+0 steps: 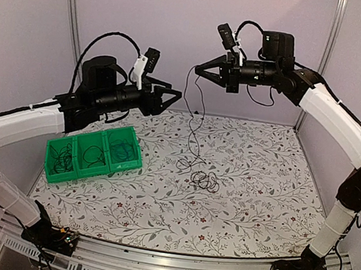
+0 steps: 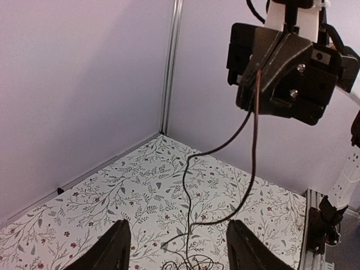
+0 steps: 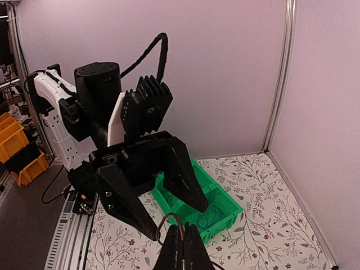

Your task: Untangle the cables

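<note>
Right gripper point(image 1: 199, 72) jaws are pressing together on a thin dark cable point(image 1: 197, 134), high over the middle of the tabletop point(image 1: 260, 184). Left gripper point(image 1: 175, 97) jaws are standing apart, holding nothing. They are facing the right gripper from just beside it and slightly lower. The cable is hanging from the right jaws in two strands and running down to a small tangle point(image 1: 204, 179) lying near the tabletop's centre. Its lower end is looking caught in that tangle, not free yet.

Progress, by judgement: the green bin point(image 1: 90, 171) near the left edge is carrying a small bundle point(image 1: 63, 158) in each of its three compartments, so most of the sorting is looking done. The lifted cable and the tangle are what is left.

Room: the front and right parts of the tabletop are lying bare. Both grippers are working over the middle, with the back wall point(image 1: 182, 16) well behind them. The side walls are sitting well apart from the jaws.
</note>
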Motion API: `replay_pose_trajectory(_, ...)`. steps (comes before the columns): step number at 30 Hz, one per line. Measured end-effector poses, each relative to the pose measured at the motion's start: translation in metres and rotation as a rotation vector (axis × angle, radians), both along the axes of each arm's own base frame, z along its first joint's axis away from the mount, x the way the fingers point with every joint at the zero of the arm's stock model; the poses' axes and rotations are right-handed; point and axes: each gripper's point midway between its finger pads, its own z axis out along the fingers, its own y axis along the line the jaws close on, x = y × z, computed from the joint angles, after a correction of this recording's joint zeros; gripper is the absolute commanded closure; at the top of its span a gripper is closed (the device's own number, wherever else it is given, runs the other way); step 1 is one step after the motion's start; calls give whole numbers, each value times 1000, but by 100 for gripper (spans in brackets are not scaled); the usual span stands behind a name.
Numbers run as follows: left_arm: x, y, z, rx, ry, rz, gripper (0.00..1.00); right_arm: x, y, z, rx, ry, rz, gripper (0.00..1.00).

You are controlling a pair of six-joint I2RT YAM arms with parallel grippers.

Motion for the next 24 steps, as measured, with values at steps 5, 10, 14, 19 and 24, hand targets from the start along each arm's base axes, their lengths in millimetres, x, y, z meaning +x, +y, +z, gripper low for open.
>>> replay_pose_trajectory(5,-5,-23,9,-4,-37,-84,50,-1,5,-17,-30,19,1,100)
replay_pose_trajectory(10,-10,-32,16,-4,-67,-137,60,2,5,-23,-42,27,-16,100)
replay_pose_trajectory(14,-14,-34,18,-4,-75,-161,66,4,4,-23,-43,25,-25,100)
replay_pose_trajectory(19,-15,-35,16,8,-70,-165,100,4,4,-23,-44,24,-29,92)
replay_pose_trajectory(24,-1,-26,16,11,-58,-71,100,4,4,-23,-46,22,-25,48)
